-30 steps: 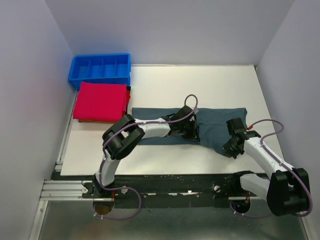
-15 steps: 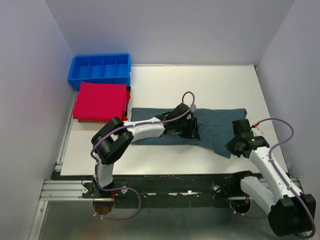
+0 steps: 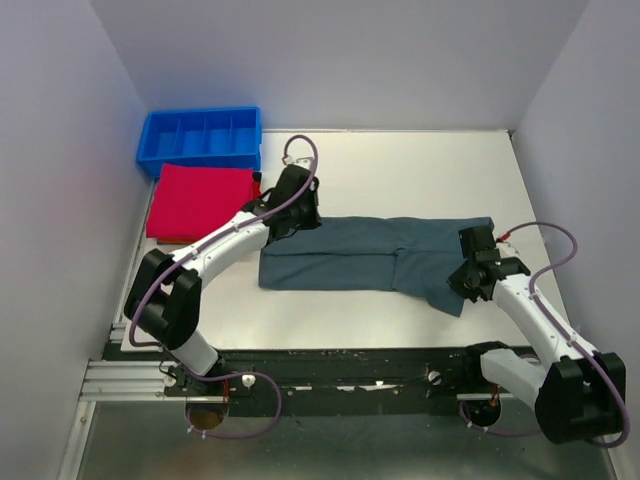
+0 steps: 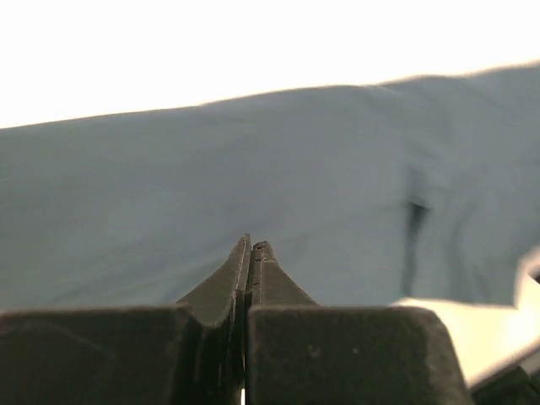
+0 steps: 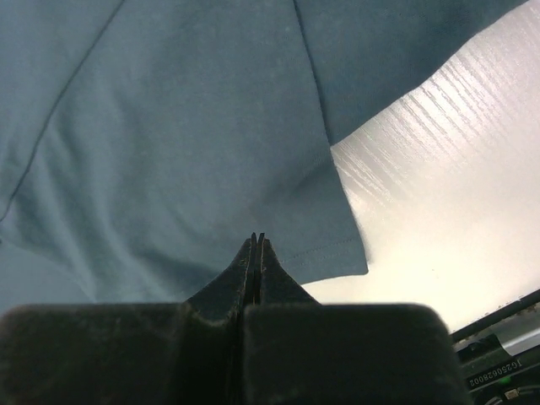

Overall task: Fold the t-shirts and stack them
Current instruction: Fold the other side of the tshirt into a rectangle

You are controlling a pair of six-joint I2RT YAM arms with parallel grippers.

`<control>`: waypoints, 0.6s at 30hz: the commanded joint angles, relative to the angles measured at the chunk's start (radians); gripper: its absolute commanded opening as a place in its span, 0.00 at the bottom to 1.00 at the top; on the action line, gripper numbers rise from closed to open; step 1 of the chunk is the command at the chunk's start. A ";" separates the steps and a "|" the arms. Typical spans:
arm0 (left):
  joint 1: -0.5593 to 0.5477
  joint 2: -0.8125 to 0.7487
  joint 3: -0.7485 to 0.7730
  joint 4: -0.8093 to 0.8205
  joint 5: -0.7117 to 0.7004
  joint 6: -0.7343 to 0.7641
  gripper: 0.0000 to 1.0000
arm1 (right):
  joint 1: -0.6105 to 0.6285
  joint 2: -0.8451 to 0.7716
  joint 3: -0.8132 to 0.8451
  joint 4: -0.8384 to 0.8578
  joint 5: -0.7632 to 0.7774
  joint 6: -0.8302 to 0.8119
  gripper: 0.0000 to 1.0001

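Grey shirt (image 3: 360,255) lies as a long band mid-table, with the red shirt (image 3: 200,200) folded at 10 o'clock. The left gripper (image 3: 297,212) has swung from the band's middle to its 11 o'clock corner, jaws clenched, so the lengthwise fold looks set. The right gripper (image 3: 468,283) stays clenched at the 4 o'clock sleeve. Only its wrist view shows the tips at the hem (image 5: 337,253); whether they pinch cloth, I cannot tell.

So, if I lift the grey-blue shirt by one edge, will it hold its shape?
Probably not: the grey-blue shirt lies flat with soft creases, so it should droop. Thin cloth, likely light; pushed, it would probably bunch.
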 commanded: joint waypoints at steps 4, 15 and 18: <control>0.153 0.097 -0.007 -0.097 -0.145 0.042 0.00 | 0.003 0.152 0.070 0.058 0.024 0.039 0.01; 0.249 0.211 -0.077 -0.028 -0.052 -0.022 0.00 | 0.003 0.417 0.180 0.039 0.002 0.078 0.01; 0.249 0.215 -0.128 0.008 -0.010 -0.053 0.00 | 0.003 0.508 0.231 0.027 -0.014 0.052 0.01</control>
